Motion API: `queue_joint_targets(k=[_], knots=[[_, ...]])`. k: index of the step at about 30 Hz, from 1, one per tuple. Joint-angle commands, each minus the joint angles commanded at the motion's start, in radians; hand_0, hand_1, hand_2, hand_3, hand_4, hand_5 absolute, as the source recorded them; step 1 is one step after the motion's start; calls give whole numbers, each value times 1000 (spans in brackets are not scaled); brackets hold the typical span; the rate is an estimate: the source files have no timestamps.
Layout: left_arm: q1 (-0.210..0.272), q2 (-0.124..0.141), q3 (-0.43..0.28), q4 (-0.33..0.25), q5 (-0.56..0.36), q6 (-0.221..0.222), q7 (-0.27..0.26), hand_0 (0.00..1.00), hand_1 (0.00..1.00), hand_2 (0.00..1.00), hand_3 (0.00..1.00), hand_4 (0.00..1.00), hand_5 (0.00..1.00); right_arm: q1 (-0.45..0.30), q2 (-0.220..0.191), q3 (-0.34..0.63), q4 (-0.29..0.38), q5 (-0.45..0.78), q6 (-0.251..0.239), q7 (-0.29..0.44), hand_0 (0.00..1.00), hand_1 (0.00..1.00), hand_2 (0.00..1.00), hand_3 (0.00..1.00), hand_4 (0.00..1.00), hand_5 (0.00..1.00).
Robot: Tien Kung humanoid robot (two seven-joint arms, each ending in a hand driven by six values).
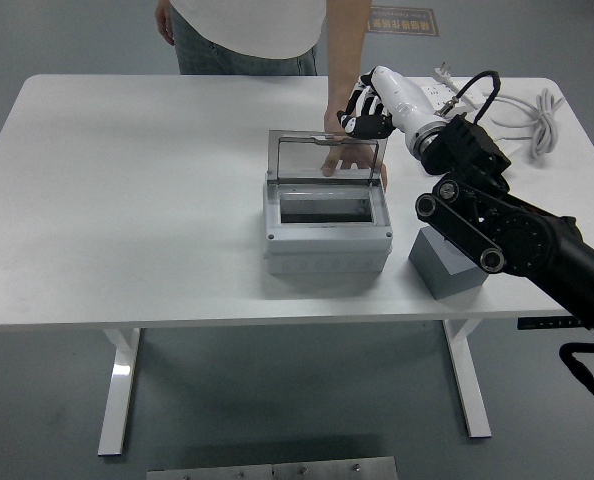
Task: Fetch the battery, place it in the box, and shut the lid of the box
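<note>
The grey box (327,235) stands in the middle of the table. Its clear lid (327,158) is tilted up at the back, so the box is open. My right hand (365,112) has its fingers curled and hovers just above the lid's top right corner; I cannot tell whether it touches the lid. A grey block (445,263) sits on the table to the right of the box, under my right arm. A person's hand (343,152) rests on the table behind the lid and shows through it. My left arm is out of view.
The person stands at the far side of the table. Two white power strips (447,95) with a coiled cable (539,120) lie at the back right. The white table (137,190) stretches left of the box.
</note>
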Motion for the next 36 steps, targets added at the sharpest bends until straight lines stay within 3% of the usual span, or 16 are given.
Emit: queue_joint_targets(k=[1,23,36], knots=[[-1,0,-1,0,1,0,-1,601,702,603,560,609,46,-1,2,-3,-3,1,-1,0,769,617,633,651,976,856],[-3,-2,3,3,-7,3,-6,600,701,603,559,608,47,-17,17,-86,21,14,-7,-14,825,661,654,677,989,904],[3,-4,13,3,-28,9,-5,601,701,603,559,606,46,-37,-26,-134,126,-11,32,-61,818,653,649,675,974,898]])
